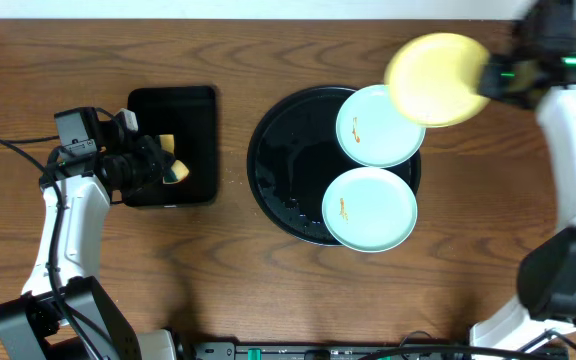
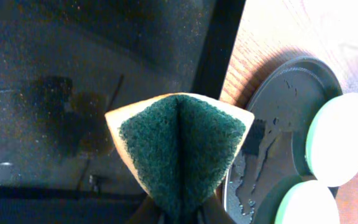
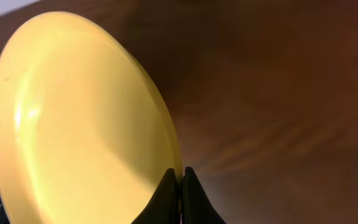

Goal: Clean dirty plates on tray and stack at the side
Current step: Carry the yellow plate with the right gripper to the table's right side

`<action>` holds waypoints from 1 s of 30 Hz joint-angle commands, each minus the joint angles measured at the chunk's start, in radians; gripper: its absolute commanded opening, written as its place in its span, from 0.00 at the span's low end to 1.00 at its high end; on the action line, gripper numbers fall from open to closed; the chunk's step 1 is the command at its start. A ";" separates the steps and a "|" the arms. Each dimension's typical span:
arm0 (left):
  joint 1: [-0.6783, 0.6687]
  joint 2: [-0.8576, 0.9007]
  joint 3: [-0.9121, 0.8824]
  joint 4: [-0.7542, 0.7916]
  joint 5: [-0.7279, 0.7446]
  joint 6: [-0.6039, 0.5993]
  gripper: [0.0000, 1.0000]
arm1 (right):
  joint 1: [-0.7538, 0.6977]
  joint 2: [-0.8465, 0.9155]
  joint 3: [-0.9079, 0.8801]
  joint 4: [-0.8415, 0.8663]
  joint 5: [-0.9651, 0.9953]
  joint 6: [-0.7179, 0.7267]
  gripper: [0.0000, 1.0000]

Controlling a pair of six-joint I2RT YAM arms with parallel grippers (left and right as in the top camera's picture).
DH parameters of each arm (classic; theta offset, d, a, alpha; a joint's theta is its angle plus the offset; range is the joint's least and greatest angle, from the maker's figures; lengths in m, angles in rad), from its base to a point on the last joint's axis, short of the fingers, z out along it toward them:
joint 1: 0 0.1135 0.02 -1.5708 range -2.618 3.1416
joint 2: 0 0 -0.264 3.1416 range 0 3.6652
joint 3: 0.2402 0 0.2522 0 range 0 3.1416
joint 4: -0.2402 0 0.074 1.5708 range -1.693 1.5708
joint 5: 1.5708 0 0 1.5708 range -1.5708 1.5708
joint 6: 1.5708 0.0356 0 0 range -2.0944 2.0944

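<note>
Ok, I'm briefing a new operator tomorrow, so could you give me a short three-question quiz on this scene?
1. Pick one: what does the left claw hold? A) a folded yellow sponge with a green scouring face; B) a mint-blue plate; C) nothing.
2. True or false: the pale yellow round plastic plate lies flat on the large round black tray.
3. How many pale mint-blue round plastic plates rest on that tray?
Key: 1 A. 2 False: the right claw pinches its rim, holding it tilted. 3 Two, each with a small orange smear.
</note>
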 commanded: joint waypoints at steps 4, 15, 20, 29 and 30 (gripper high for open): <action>0.003 -0.004 0.016 -0.001 0.013 0.009 0.08 | -0.271 0.148 -0.022 -0.005 -0.134 -0.007 0.01; 0.003 -0.003 0.016 0.002 0.013 0.009 0.08 | -0.384 0.346 -0.022 0.036 -0.134 -0.095 0.01; 0.003 -0.004 0.016 0.002 0.013 0.010 0.08 | -0.399 0.341 -0.021 0.026 -0.142 -0.108 0.56; 0.003 -0.004 0.016 0.002 0.013 0.020 0.08 | -0.344 0.172 0.080 -0.163 -0.333 -0.219 0.66; 0.003 -0.003 0.016 0.000 0.013 0.021 0.08 | -0.327 0.140 0.093 -0.205 -0.348 -0.225 0.66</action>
